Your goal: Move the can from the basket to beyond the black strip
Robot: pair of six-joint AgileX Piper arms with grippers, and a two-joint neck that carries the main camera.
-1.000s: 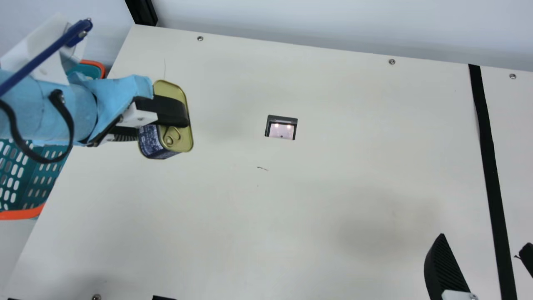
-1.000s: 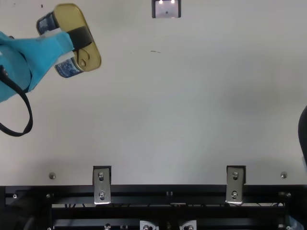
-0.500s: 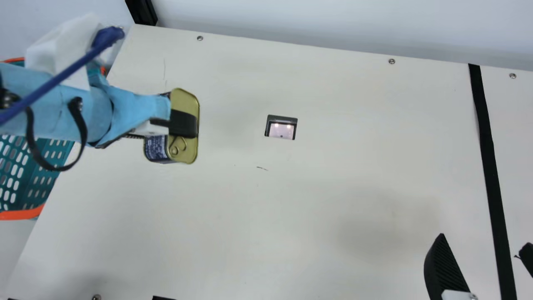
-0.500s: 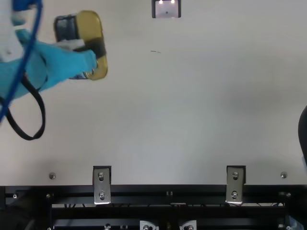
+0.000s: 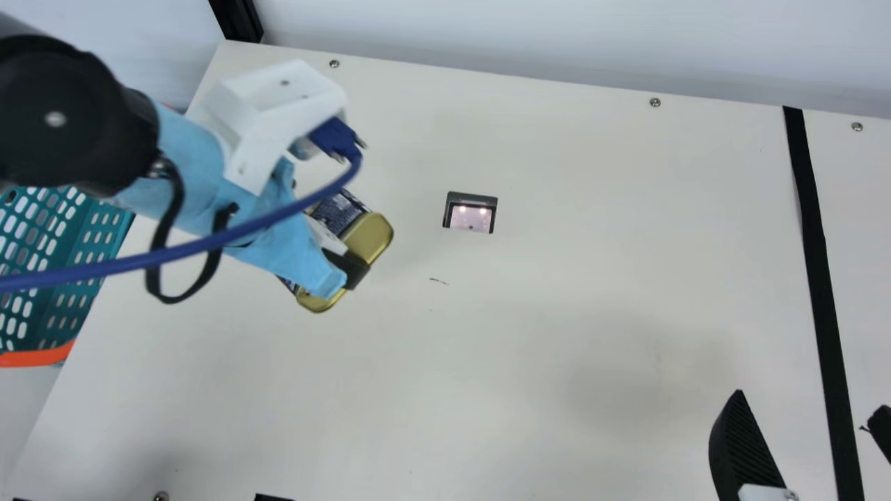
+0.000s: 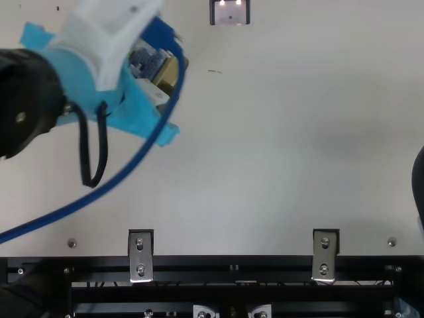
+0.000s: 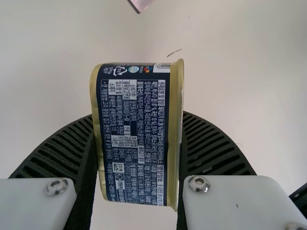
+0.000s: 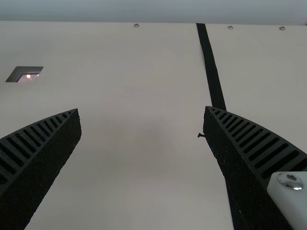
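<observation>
Your left end effector [image 5: 349, 263] pinches the can [image 5: 371, 235] at nine o'clock; your right end effector [image 5: 811, 403] is spread at four.

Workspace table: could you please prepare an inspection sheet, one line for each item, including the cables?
Surface: cream table, with a thin dark mark.
Job's things: can held above the table, on the basket's side of the black strip; basket beside the table's left edge.
Clutter: small dark-framed square with two lights.
Left gripper: closed on the can.
Right gripper: open, nothing held.
Cables: blue cable crosses in front of the left arm; black loop hangs below it.
Surroundings: pale wall, black post.
</observation>
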